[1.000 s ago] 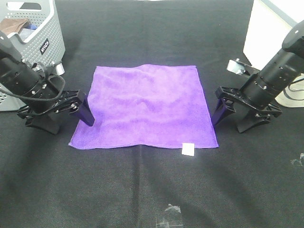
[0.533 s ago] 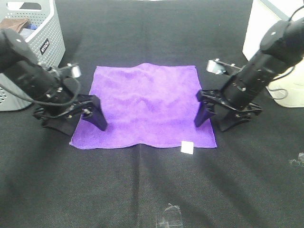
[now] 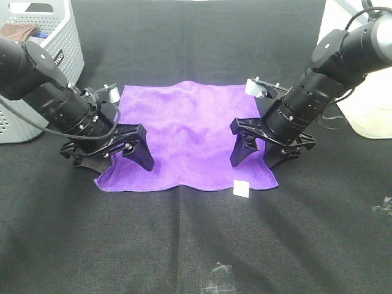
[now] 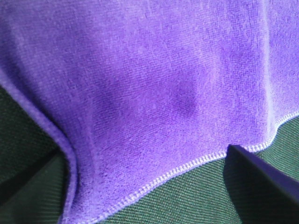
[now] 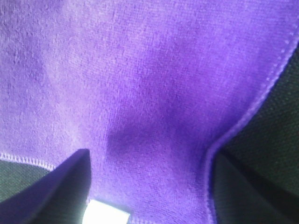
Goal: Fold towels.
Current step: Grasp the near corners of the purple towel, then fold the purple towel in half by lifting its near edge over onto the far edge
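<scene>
A black cloth is covering the worktop [image 3: 196, 245], with a grey basket [image 3: 37, 67] sitting at the far left and a white container [image 3: 367, 116] standing at the far right. The purple towel [image 3: 190, 131] is lying spread out and unfolded in the middle of the worktop, with its white tag [image 3: 241, 190] sticking out at the near right corner.

The left tool [image 3: 116, 160] is hanging low over the near left corner of the towel with its fingers spread wide and nothing between them. Its wrist view is showing the stitched hem and that corner lying in the gap. The right tool [image 3: 256, 160] is doing the same at the near right corner, released and straddling the cloth just beside the tag. Whether any fingertip is already pressing on the fabric is hard to tell.

The step in hand looks like the first one: getting a hold on the two near corners. No fold is showing yet, so the task is only starting. The next move is probably calling for both tools to sink until the lower fingers are sliding under the hem, then to pinch together evenly. A one-sided grip would be pulling the towel askew.
</scene>
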{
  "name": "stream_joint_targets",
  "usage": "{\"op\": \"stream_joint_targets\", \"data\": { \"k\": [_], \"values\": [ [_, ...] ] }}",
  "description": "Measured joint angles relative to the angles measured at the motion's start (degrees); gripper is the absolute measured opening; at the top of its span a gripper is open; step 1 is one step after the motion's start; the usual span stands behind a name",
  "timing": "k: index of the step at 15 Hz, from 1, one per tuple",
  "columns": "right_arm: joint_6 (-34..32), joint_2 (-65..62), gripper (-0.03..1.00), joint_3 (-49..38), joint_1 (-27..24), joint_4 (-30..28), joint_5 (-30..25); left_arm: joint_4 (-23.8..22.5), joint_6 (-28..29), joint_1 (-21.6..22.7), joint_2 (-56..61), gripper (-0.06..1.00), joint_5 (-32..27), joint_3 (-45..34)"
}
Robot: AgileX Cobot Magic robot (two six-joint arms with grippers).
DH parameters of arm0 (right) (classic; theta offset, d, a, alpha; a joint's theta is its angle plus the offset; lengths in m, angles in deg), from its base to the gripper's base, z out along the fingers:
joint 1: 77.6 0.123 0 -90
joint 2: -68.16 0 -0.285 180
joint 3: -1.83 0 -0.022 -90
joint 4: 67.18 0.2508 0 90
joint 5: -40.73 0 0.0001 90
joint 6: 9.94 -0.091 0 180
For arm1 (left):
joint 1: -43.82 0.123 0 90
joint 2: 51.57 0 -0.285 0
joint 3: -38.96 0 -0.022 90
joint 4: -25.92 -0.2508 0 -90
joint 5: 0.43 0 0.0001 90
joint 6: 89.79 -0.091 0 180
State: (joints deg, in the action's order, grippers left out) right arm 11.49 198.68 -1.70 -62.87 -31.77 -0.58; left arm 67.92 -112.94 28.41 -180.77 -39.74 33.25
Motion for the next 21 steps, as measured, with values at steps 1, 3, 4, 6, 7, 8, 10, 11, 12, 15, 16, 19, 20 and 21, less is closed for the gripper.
{"op": "stream_joint_targets", "data": {
  "k": [1, 3, 4, 6, 7, 8, 10, 11, 12, 15, 16, 19, 20, 21],
  "values": [
    [-0.06, 0.06, 0.67, 0.00, 0.06, -0.17, 0.11, 0.00, 0.00, 0.00, -0.06, 0.78, 0.06, 0.00],
    [-0.06, 0.06, 0.61, 0.00, 0.06, -1.78, 0.23, 0.06, 0.00, 0.00, -0.17, 0.74, 0.11, 0.00],
    [-0.06, 0.11, 0.53, 0.00, 0.17, -3.21, 0.46, 0.11, 0.11, 0.00, -0.23, 0.71, 0.29, 0.00],
    [-0.06, 0.40, 0.38, 0.00, 0.17, -3.84, 0.46, 0.11, 0.17, 0.00, -0.52, 0.56, 0.46, -0.06],
    [-0.06, 0.57, 0.30, 0.00, 0.17, -3.95, 0.40, -0.11, 0.17, 0.00, -0.80, 0.47, 0.46, -0.17],
    [-0.06, 0.63, 0.21, 0.00, 0.17, -3.95, 0.34, -0.69, 0.17, -0.06, -1.03, 0.34, 0.46, -0.17],
    [-0.06, 0.80, 0.11, 0.00, 0.23, -3.95, 0.17, -1.20, 0.17, -0.06, -1.03, 0.22, 0.46, -0.29],
    [-0.06, 0.80, 0.04, 0.00, 0.34, -3.95, -0.06, -2.12, 0.11, -0.17, -1.03, 0.05, 0.40, -0.34],
    [-0.06, 0.86, 0.02, 0.00, 0.40, -3.95, -0.11, -2.69, -0.17, -0.23, -1.03, 0.01, 0.40, -0.34],
    [-0.06, 0.63, 0.02, -0.06, 0.46, -4.07, -0.29, -5.56, -0.40, -0.23, -1.03, 0.00, -0.86, 1.89],
    [-0.06, 0.34, 0.02, -0.17, 0.52, -4.41, -0.52, -6.25, -0.40, -0.23, -1.03, 0.00, -1.49, 2.92],
    [-0.06, -1.95, 0.02, -0.52, 0.52, -5.16, -2.64, -10.49, 0.06, -0.23, -1.03, 0.00, -5.67, 6.30],
    [-0.06, -2.98, 0.02, -0.52, 0.52, -5.10, -2.98, -12.66, 0.86, -0.23, -0.57, 0.00, -6.65, 6.76],
    [-0.06, -4.30, 0.02, -0.52, 0.52, -4.87, -3.04, -14.61, 1.72, -0.23, 0.23, 0.00, -7.33, 6.99]
  ]
}}
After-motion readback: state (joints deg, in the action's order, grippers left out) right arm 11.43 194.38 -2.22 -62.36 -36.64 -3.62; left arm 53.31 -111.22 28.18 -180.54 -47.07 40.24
